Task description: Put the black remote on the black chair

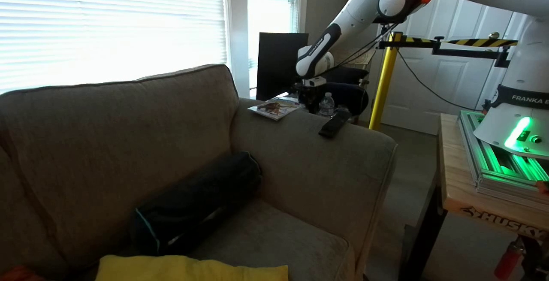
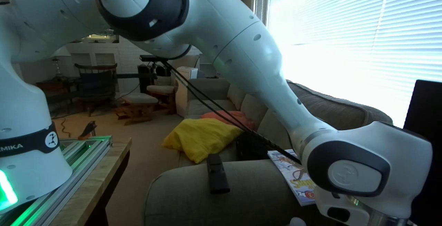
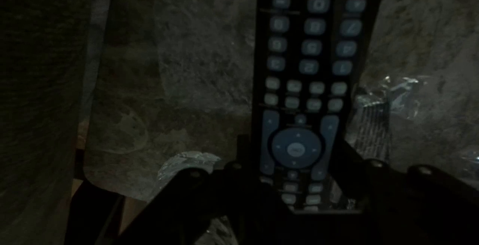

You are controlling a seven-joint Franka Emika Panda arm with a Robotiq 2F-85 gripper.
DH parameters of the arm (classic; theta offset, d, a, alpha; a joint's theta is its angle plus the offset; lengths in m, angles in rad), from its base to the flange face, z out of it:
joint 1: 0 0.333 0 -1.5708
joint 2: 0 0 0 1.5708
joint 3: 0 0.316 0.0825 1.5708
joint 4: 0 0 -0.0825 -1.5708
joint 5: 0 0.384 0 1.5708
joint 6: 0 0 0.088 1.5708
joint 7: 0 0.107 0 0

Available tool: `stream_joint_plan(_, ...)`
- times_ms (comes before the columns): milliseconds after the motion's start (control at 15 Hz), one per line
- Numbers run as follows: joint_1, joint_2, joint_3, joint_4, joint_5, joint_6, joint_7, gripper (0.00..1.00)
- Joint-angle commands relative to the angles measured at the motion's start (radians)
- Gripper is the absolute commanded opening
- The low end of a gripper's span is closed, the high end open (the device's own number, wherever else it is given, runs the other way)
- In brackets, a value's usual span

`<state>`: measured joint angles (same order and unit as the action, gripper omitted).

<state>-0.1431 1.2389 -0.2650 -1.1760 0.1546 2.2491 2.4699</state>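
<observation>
The hand (image 3: 293, 150) pinches the remote (image 3: 310, 46) by its long sides: in the wrist view the dark fingers (image 3: 353, 170) press one against each edge, with the round key pad between their tips. The buttons face the wrist camera; the blue, yellow, green and red keys are farthest from the hand, and the near end is lost in the dark between the fingers. Below the hand lies the chair's mottled grey seat (image 3: 127, 132), with clear plastic (image 3: 372, 125) on it to either side. Whether the remote touches the seat, I cannot tell.

In an exterior view, what looks like the chair's back, an upright black rectangle with its lower part hidden, stands behind the hand and to its left. A bottle (image 1: 327, 105) is just beside the hand, on its right. Nearer the camera than the hand is the couch (image 1: 313, 156), whose arm bears a magazine (image 1: 274, 109) to the hand's left and a broad remote (image 1: 331, 127) to its right, apart from each other. A black pillow (image 1: 201, 199) lies on the seat, lower than the hand. In both exterior views a yellow pillow (image 2: 203, 138) lies on the couch, well apart from the hand.
</observation>
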Motion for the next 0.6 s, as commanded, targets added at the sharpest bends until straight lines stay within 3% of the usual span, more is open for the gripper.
stream_joint_plan(0, 0.016, 0.049, -0.019, 0.08, -0.037, -0.033, 0.057, 0.28)
stream_joint_plan(533, 0.024, 0.121, -0.028, 0.184, -0.072, -0.133, 0.13, 0.28)
